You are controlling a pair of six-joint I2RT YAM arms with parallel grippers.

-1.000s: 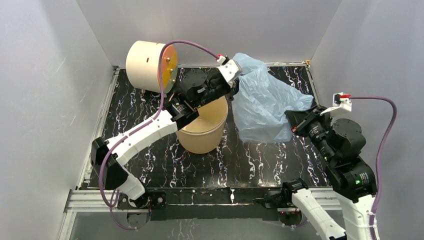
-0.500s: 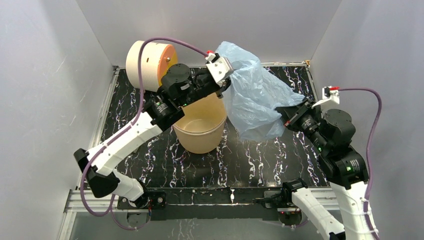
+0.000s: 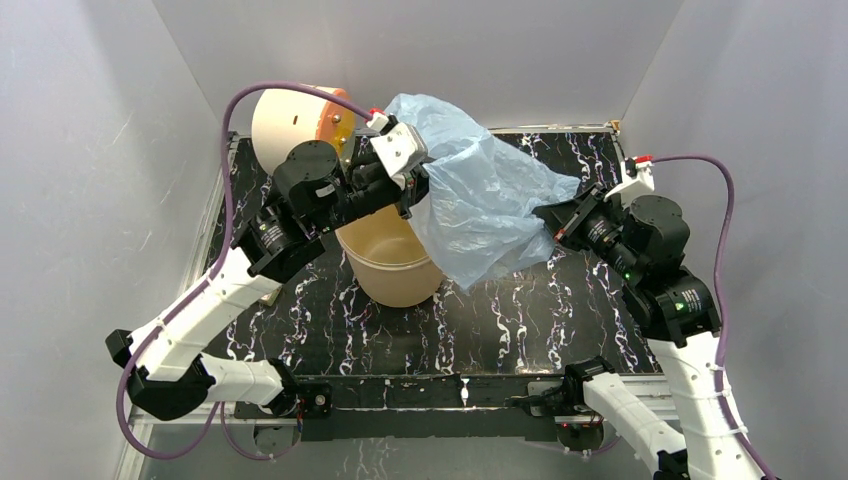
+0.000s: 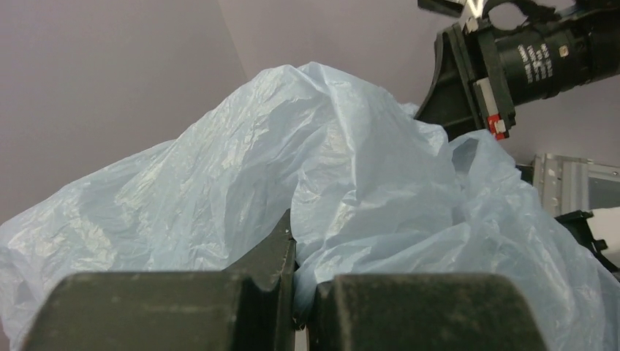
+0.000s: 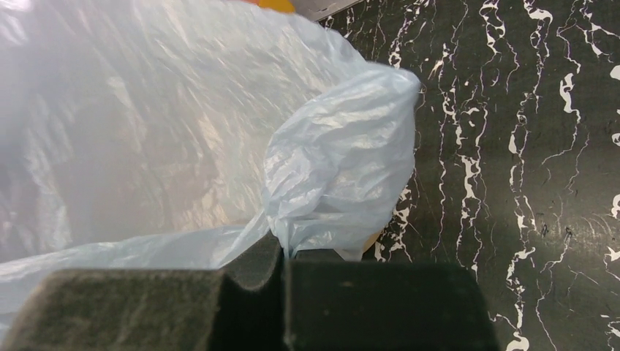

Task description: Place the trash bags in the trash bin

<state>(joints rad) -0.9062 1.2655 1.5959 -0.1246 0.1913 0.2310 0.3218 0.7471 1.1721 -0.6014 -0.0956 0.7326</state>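
Note:
The pale blue trash bag (image 3: 480, 200) hangs stretched between my two grippers, above the right side of the tan trash bin (image 3: 395, 270). Its lower corner droops past the bin's right rim toward the table. My left gripper (image 3: 412, 172) is shut on the bag's left edge above the bin's far rim; in the left wrist view the bag (image 4: 307, 183) is pinched between the jaws of the left gripper (image 4: 296, 292). My right gripper (image 3: 548, 218) is shut on the bag's right end; the right wrist view shows the bag (image 5: 329, 175) bunched at the right gripper (image 5: 284, 257).
A cream drum with an orange face (image 3: 290, 120) lies on its side at the back left, behind my left arm. The black marbled table (image 3: 500, 320) has grey walls on the left, back and right.
Both grippers have carried the bag left, its left end also upward; it now hangs partly over the bin's right side. The left arm has risen and swung left, its gripper now over the back of the bin's opening.

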